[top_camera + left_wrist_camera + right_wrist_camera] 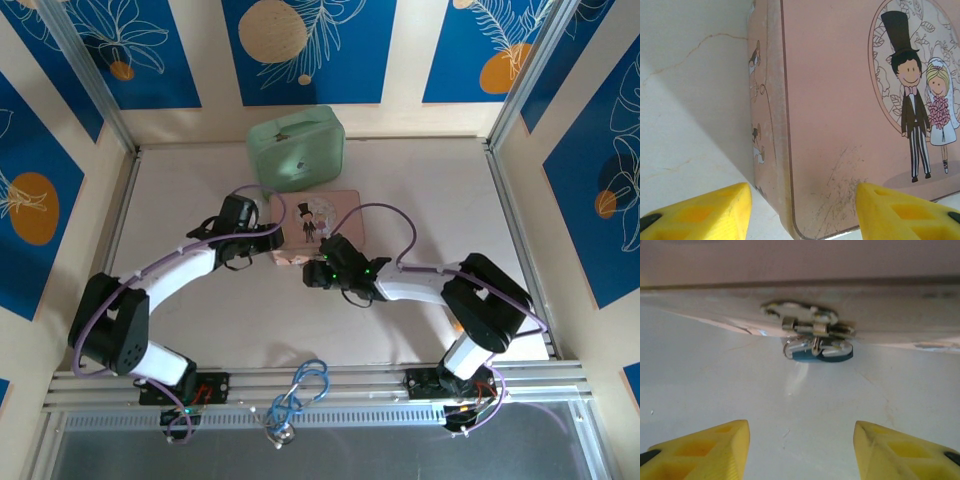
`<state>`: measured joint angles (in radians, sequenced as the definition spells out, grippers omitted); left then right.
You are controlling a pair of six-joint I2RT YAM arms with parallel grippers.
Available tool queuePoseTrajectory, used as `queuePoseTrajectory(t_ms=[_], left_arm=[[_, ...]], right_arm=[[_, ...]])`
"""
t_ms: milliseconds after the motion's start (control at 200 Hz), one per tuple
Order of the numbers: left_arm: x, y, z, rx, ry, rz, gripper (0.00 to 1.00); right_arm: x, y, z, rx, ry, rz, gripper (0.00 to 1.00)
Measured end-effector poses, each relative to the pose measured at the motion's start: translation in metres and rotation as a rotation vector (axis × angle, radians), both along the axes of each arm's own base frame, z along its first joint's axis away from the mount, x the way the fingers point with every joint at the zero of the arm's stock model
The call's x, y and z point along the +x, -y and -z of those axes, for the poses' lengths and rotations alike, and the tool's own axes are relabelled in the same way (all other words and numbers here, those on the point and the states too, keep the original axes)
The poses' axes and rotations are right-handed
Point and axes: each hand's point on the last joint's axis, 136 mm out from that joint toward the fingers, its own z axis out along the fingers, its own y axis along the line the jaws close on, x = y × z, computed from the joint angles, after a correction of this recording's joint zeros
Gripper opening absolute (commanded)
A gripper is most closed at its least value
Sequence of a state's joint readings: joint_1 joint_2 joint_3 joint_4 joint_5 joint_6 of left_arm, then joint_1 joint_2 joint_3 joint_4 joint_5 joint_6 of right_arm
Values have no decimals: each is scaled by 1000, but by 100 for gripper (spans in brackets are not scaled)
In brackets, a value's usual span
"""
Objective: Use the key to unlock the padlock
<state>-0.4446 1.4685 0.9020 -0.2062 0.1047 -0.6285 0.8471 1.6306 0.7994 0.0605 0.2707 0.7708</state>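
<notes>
One slow push toward twelve o'clock should bring my part-open right gripper (pixel 801 439) around the tiny padlock (pixel 822 354).

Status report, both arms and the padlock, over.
Left gripper open, fingers straddling the pink box corner. Right gripper open, short of the padlock. Padlock at the box clasp, down on the table. Nothing in between.

Pink box (pixel 318 228): pale pink lid, oval frame of line-drawn flowers, cartoon groom in black top hat and striped trousers, blonde bride in white with pink bouquet. Padlock (pixel 822 354): dark blue body, silvery metal. Case (pixel 297 148): mint green. Left gripper (pixel 804 195) and right gripper (pixel 801 427): yellow fingers. Wall panels (pixel 340 60): blue, white leaf outlines, orange and cream discs.
</notes>
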Motion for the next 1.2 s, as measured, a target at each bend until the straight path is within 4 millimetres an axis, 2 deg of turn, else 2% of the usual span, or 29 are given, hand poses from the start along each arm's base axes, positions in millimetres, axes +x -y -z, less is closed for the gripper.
queuePoseTrajectory(t_ms=[345, 755, 1196], left_arm=[[-1, 0, 2, 3, -7, -1, 54], [-4, -2, 6, 9, -19, 0, 53], [-6, -2, 7, 8, -27, 6, 52]], right_arm=[[24, 0, 3, -47, 26, 46, 55], [31, 3, 15, -96, 7, 51, 50], [36, -2, 15, -110, 6, 40, 33]])
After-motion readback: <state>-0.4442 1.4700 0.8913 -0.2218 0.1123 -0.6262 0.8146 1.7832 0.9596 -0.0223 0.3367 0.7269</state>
